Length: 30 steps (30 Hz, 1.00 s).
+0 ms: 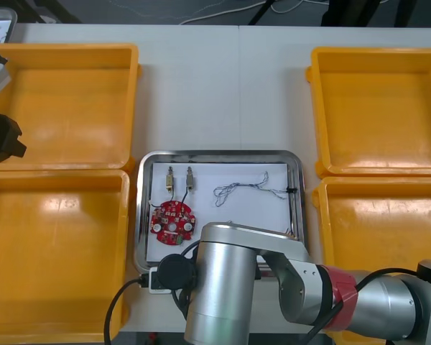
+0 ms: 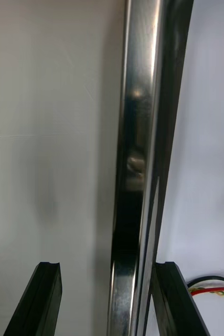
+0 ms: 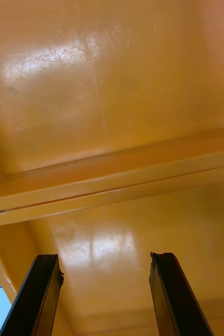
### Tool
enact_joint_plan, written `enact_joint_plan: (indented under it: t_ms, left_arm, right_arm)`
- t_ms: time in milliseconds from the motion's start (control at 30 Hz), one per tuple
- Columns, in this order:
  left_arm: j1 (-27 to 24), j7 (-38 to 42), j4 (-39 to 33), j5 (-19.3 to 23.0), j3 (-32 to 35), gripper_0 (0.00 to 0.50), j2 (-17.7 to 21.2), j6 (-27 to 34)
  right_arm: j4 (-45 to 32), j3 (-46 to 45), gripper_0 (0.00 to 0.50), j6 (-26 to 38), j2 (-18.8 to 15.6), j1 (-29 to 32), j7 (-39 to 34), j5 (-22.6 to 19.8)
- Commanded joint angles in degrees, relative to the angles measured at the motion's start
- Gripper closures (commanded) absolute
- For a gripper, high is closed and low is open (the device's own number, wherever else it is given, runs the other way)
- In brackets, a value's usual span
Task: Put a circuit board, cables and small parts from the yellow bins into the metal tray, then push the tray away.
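- Surface [image 1: 223, 86]: a light top that carries four yellow bins [image 1: 72, 49], two on the left and two on the right, with the metal tray [image 1: 219, 154] between the two pairs, toward the near side.
- Metal tray: shiny rim, white inside. It lies level, just beside the near bin on each side.
- Circuit board [image 1: 172, 223]: round and red, lying flat in the near left part of the tray.
- Small metal parts [image 1: 180, 177]: two pieces side by side in the far left part of the tray, beyond the circuit board. A thin dark lead runs from each toward the board.
- Blue and white cable [image 1: 248, 190]: a loose twisted strand across the far right part of the tray, apart from the board.
- Right arm [image 1: 230, 287]: reaches across the near edge of the surface, its wrist over the middle of the tray's near edge.
- Right end effector [image 2: 109, 299]: fingers spread and straddling the tray rim, one finger over the bare surface and the other over the white inside. They grip nothing.
- Red and yellow cable [image 2: 216, 287]: lies on the white inside, just beside the inner finger.
- Left end effector [image 3: 106, 294]: fingers spread and holding nothing, hanging over the two left bins where their walls meet, at the far left edge of the scene.
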Motion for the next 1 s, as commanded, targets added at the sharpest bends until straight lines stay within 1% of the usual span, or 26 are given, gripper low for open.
enact_joint_plan:
  t_ms: [33, 333, 367, 400, 433, 467, 567, 733, 1000]
  left_arm:
    - [0.8, -3.3, -1.8, 0.2, 1.9, 0.0, 1.1, 0.4]
    - [0.8, -3.3, -1.8, 0.2, 1.9, 0.0, 1.1, 0.4]
    - [0.8, -3.3, -1.8, 0.2, 1.9, 0.0, 1.1, 0.4]
    - [0.8, -3.3, -1.8, 0.2, 1.9, 0.0, 1.1, 0.4]
    - [0.8, -3.3, -1.8, 0.2, 1.9, 0.0, 1.1, 0.4]
    - [0.8, -3.3, -1.8, 0.2, 1.9, 0.0, 1.1, 0.4]
    - [0.8, -3.3, -1.8, 0.2, 1.9, 0.0, 1.1, 0.4]
    - [0.8, -3.3, -1.8, 0.2, 1.9, 0.0, 1.1, 0.4]
    - [0.8, -3.3, -1.8, 0.2, 1.9, 0.0, 1.1, 0.4]
  right_arm:
    - [0.2, 1.3, 0.0, -0.7, 2.1, -0.8, 1.6, 1.2]
    - [0.5, 1.2, 0.0, -0.6, 1.9, -0.8, 1.6, 1.6]
    - [0.5, 1.2, 0.019, -0.7, 1.9, -0.8, 1.7, 1.6]
    - [0.5, 1.2, 0.073, -0.6, 1.9, -0.8, 1.7, 1.6]
    - [0.5, 1.2, 0.222, -0.6, 1.9, -0.8, 1.6, 1.8]
    - [0.5, 1.2, 0.395, -0.6, 1.9, -0.8, 1.4, 1.7]
    - [0.5, 1.2, 0.5, -0.6, 1.8, -0.9, 1.2, 1.8]
    - [0.5, 1.1, 0.5, -0.5, 1.5, -2.3, 0.6, 1.9]
    - [0.5, 0.8, 0.5, -0.3, -0.3, -6.4, -1.1, 1.6]
